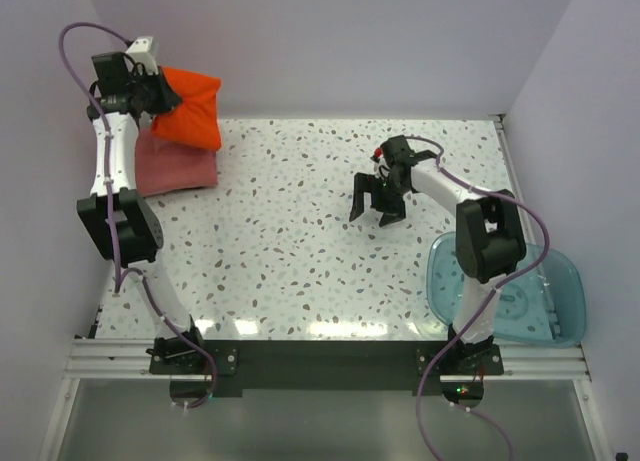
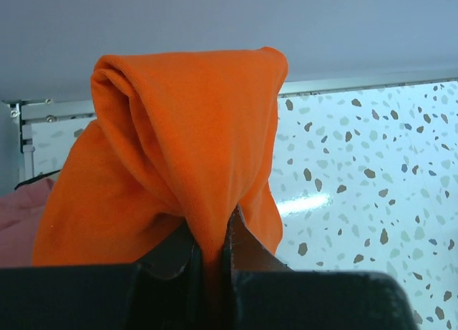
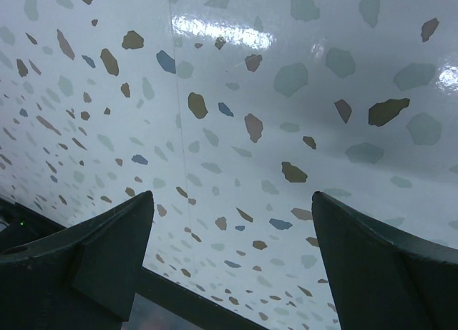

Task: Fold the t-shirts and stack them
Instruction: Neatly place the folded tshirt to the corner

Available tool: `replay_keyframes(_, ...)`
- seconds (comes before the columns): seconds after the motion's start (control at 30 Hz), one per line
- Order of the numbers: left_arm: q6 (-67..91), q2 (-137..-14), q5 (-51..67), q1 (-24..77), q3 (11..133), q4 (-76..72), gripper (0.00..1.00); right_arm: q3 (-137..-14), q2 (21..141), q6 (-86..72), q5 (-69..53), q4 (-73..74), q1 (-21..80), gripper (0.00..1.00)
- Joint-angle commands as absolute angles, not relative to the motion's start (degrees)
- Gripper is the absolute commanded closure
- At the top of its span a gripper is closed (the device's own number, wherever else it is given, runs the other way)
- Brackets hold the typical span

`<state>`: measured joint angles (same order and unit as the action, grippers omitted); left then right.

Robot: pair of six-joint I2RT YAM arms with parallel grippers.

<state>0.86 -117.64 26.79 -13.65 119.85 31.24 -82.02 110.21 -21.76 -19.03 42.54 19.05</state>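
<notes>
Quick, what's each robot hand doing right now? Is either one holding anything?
Left gripper: closed, fingers pinching the orange t-shirt.
Right gripper: open, holding nothing, over the speckled table.

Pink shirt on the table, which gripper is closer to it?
Left. The left gripper hangs high above the pink shirt, shut on the orange shirt; the right gripper is open, far off across the table.

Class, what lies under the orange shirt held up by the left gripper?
The pink shirt, lying flat on the table. The orange shirt and left gripper cover its far edge, so whether they touch is hidden.
</notes>
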Motion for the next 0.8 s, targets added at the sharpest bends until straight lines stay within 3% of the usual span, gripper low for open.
replay_keyframes(0.0,1.8,-117.7,31.6,-16.8,120.9,30.8,1.00,-81.8,106.3,-20.8,-20.0,43.2,19.0,0.05)
replay_keyframes(0.17,2.5,-118.6,31.9,-20.4,116.9,28.3,1.00,-81.3,105.7,-20.7,-19.7,44.0,19.2,0.05)
replay_keyframes(0.5,4.0,-121.3,20.2,-24.3,113.5,27.2,0.97,-80.9,102.6,-21.2,-18.4,45.6,19.2,0.05)
replay_keyframes(0.57,4.2,-121.7,19.4,-25.1,113.1,28.1,0.70,-80.9,101.7,-21.4,-18.3,46.0,19.2,0.05)
replay_keyframes(0.6,4.7,-122.1,17.9,-25.3,113.0,28.6,0.43,-80.9,101.3,-21.5,-18.1,46.1,19.2,0.05)
replay_keyframes(0.67,5.1,-121.9,15.5,-25.5,112.9,29.2,0.25,-80.9,100.0,-21.7,-17.8,46.1,19.2,0.05)
replay_keyframes(0.7,5.5,-121.0,13.0,-25.5,112.4,29.2,0.00,-80.9,99.6,-21.7,-17.6,46.2,19.2,0.05)
replay_keyframes(0.77,6.2,-119.3,8.9,-25.5,112.1,29.4,0.00,-81.2,98.9,-21.6,-17.1,46.8,19.2,0.05)
